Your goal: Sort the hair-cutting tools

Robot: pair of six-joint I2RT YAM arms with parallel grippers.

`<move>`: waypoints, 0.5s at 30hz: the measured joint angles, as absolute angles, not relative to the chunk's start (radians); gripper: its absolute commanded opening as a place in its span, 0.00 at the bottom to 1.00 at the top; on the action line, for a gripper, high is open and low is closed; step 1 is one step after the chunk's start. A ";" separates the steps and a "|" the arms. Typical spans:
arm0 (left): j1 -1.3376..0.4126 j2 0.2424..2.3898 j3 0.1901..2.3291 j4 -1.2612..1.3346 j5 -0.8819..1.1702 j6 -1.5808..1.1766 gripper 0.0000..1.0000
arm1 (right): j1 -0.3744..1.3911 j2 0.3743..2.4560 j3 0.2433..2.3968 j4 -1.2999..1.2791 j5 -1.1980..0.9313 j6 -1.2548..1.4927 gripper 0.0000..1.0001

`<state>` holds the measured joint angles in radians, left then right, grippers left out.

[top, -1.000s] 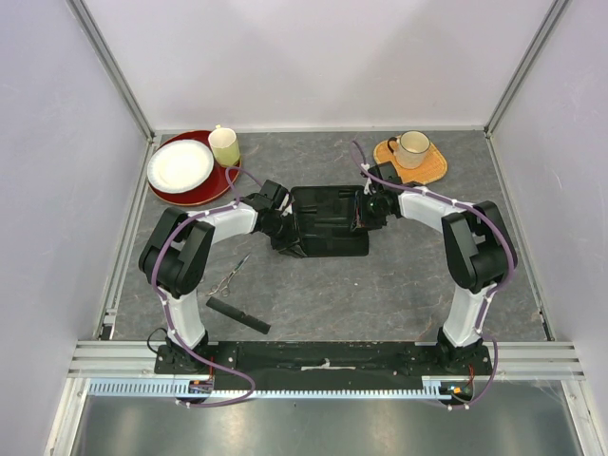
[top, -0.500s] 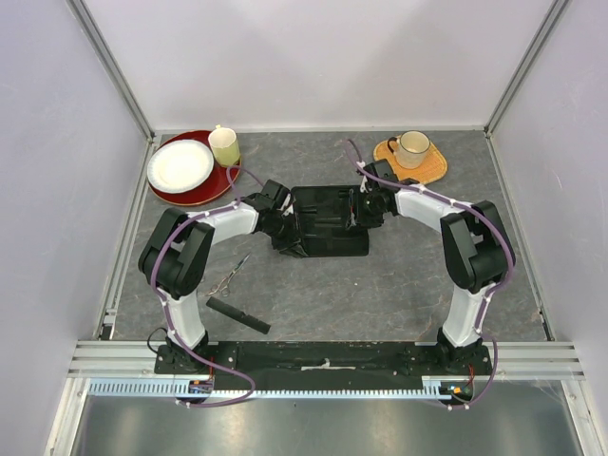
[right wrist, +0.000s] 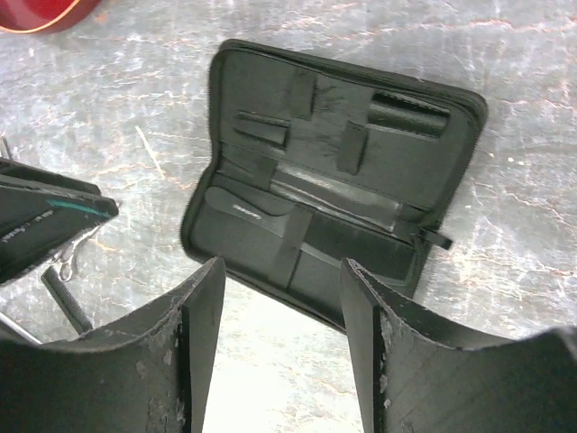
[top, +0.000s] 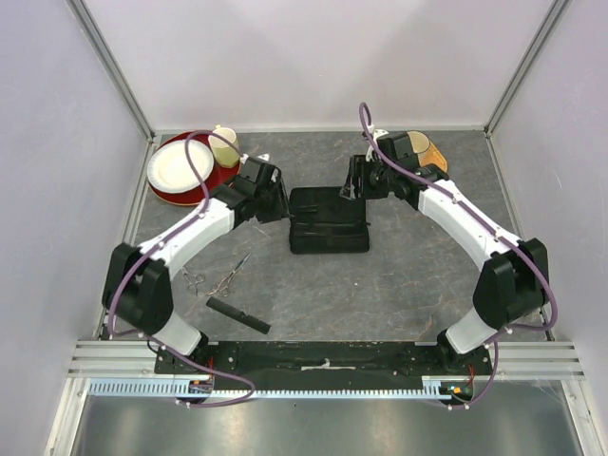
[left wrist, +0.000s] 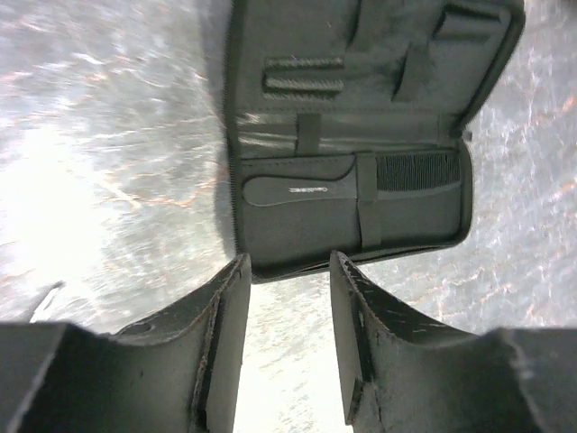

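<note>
Jaws on L gripper (left wrist: 287,271) and R gripper (right wrist: 282,271) are held open, empty, near the unzipped case (top: 329,220). Handled comb (left wrist: 347,185) is strapped inside. Scissors (top: 231,275) and 2nd comb (top: 237,314) are seen on the table (top: 399,285), front-L.

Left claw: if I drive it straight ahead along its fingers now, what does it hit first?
Most likely the near edge of the open zip case, then the handled comb strapped inside it. The left claw is open and empty. Height above the case is unclear.
</note>
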<state>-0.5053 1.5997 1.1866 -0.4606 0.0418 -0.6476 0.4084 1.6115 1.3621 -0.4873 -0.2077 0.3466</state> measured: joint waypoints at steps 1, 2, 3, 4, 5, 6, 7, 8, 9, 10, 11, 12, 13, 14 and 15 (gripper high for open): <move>-0.505 1.569 1.187 -0.474 0.011 -0.647 0.53 | 0.421 1.597 1.362 -0.488 -0.204 0.343 0.64; -0.505 1.539 1.187 -0.488 -0.020 -0.646 0.54 | 0.435 1.589 1.362 -0.487 -0.198 0.343 0.64; -0.503 1.517 1.187 -0.501 -0.040 -0.645 0.55 | 0.453 1.581 1.359 -0.484 -0.191 0.343 0.65; -0.497 1.489 1.187 -0.519 -0.068 -0.641 0.56 | 0.475 1.571 1.350 -0.474 -0.186 0.342 0.67; -0.490 1.465 1.187 -0.538 -0.087 -0.638 0.56 | 0.509 1.559 1.333 -0.459 -0.176 0.342 0.68; -0.482 1.445 1.187 -0.550 -0.102 -0.635 0.58 | 0.534 1.551 1.321 -0.452 -0.173 0.343 0.69; -0.466 1.424 1.187 -0.563 -0.110 -0.631 0.59 | 0.569 1.542 1.301 -0.433 -0.164 0.344 0.72; -0.449 1.405 1.187 -0.576 -0.114 -0.628 0.60 | 0.611 1.536 1.283 -0.414 -0.153 0.344 0.73; -0.419 1.385 1.186 -0.591 -0.118 -0.626 0.62 | 0.644 1.534 1.271 -0.403 -0.145 0.345 0.73; -0.394 1.370 1.186 -0.604 -0.121 -0.626 0.63 | 0.690 1.534 1.259 -0.388 -0.128 0.346 0.74; -0.359 1.353 1.185 -0.618 -0.120 -0.625 0.65 | 0.739 1.534 1.247 -0.373 -0.110 0.345 0.74; -0.321 1.336 1.181 -0.628 -0.121 -0.623 0.66 | 0.788 1.537 1.238 -0.363 -0.085 0.345 0.74; -0.289 1.319 1.174 -0.636 -0.121 -0.623 0.67 | 0.838 1.542 1.235 -0.355 -0.066 0.344 0.74; -0.255 1.300 1.163 -0.645 -0.121 -0.622 0.68 | 0.894 1.552 1.235 -0.346 -0.045 0.340 0.74; -0.226 1.282 1.149 -0.655 -0.121 -0.622 0.70 | 0.934 1.564 1.235 -0.337 -0.025 0.336 0.74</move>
